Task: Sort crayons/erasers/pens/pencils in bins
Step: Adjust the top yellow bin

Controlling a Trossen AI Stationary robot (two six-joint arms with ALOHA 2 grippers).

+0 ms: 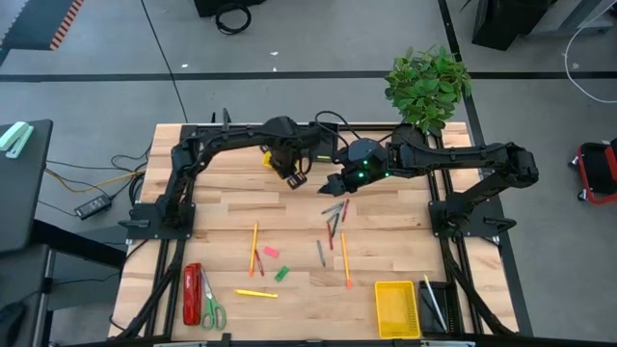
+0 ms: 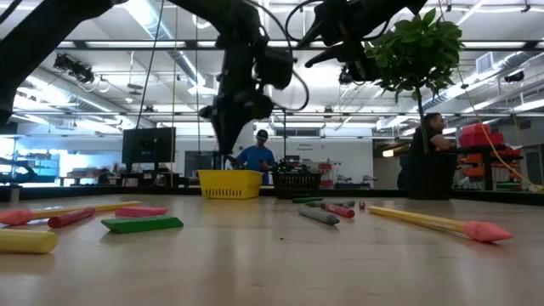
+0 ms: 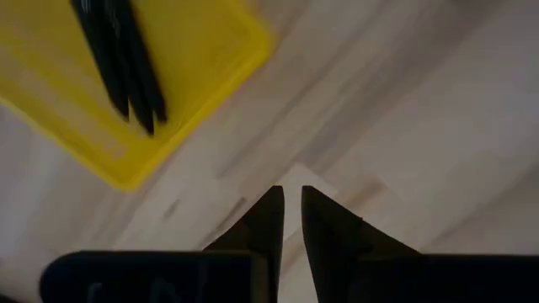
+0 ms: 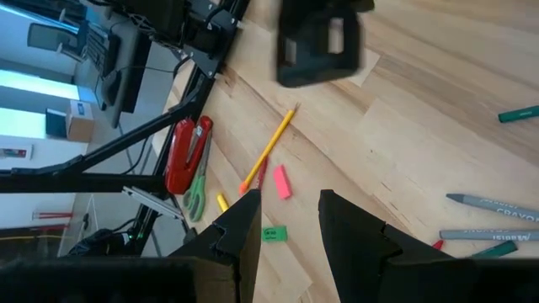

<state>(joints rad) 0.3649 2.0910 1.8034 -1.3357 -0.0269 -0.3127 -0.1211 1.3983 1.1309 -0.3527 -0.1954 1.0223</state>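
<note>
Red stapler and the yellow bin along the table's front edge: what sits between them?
In the high view, green-handled scissors lie right beside the red stapler, then a short yellow stick, then bare wood up to the yellow bin.

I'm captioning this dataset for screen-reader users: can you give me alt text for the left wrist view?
The left gripper, its two dark fingers nearly together with nothing between them, hangs over bare wooden table. Beside it, a corner of a yellow bin shows, with black pens lying inside.
</note>
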